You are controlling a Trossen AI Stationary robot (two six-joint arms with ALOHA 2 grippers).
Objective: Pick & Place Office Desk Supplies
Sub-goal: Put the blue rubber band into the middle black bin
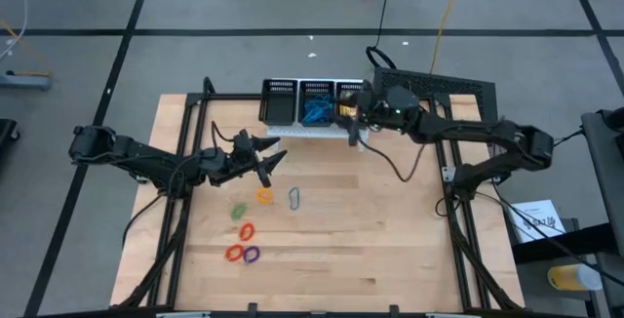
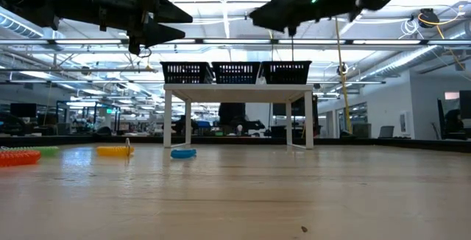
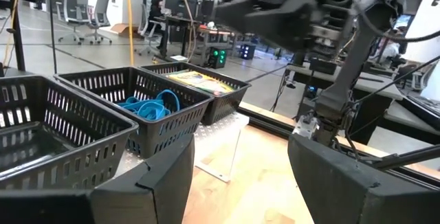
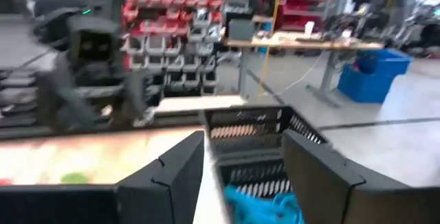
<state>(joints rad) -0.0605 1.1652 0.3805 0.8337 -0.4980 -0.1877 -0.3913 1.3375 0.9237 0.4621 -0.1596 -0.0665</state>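
The high view shows the whole layout. The black mesh organiser (image 1: 314, 101) stands on a white stand at the table's far edge. Its left compartment appears empty, its middle one holds blue loops (image 1: 316, 113), and its right one holds yellow crayon boxes (image 1: 347, 106). The right gripper (image 1: 357, 115) hangs over the right compartment. The left gripper (image 1: 265, 162) hovers above bare wood nearer the table's middle, fingers spread with nothing between them.

Loose supplies lie on the table: an orange loop (image 1: 264, 196), a single blue loop (image 1: 294, 198) just beside it, a green loop (image 1: 238, 211), two red loops (image 1: 240, 241) and a purple loop (image 1: 253, 255).

The low view adds that both grippers are well above the tabletop, and that the organiser sits raised on its stand.

The left wrist view shows the printed crayon box faces (image 3: 199, 81) lying flat in their compartment; the print cannot be read.

The right wrist view shows that arm's fingers (image 4: 168, 176) parted and empty above the organiser, with blue loops below them. No readable label appears in any view.
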